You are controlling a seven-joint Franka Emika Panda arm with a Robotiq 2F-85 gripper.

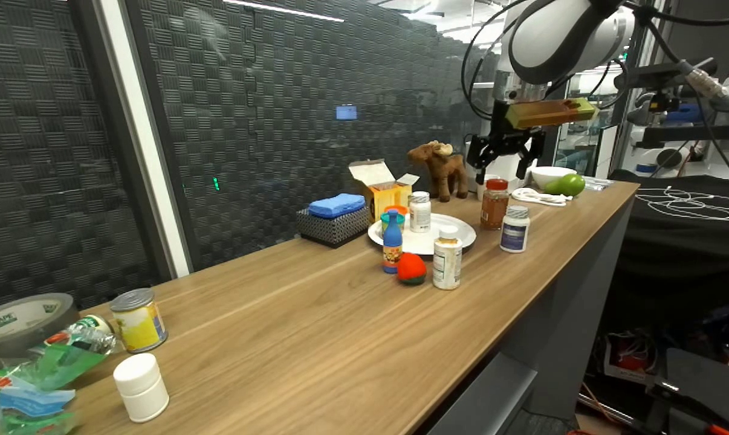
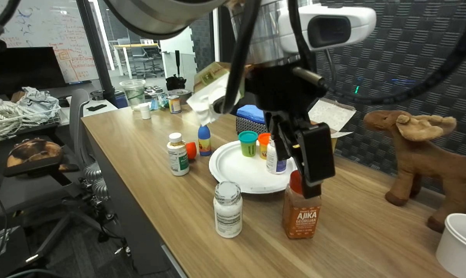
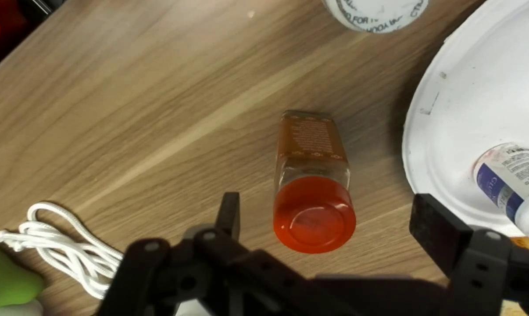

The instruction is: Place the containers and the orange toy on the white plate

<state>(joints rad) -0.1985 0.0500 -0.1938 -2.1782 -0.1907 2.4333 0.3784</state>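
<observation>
The white plate (image 1: 417,243) holds a teal-green cup (image 2: 248,144), an orange cup (image 2: 263,146) and a white bottle (image 3: 508,173) with a purple label. The orange toy (image 1: 411,268) sits on the table beside the plate, between a blue bottle (image 1: 392,246) and a white bottle with a green label (image 2: 177,156). Another white bottle with a bluish label (image 1: 514,231) stands on the table by the red-lidded jar (image 2: 302,218). My gripper (image 3: 328,211) is open and empty above this jar. In the wrist view the red lid shows between the fingers, apart from both.
A brown toy moose (image 1: 442,172), a yellow box (image 1: 388,196) and a blue cloth (image 1: 337,205) on a dark box stand along the wall side. White cord (image 3: 71,250) and green fruit (image 1: 569,185) lie beyond the jar. A white jar (image 1: 141,388) stands at the far end.
</observation>
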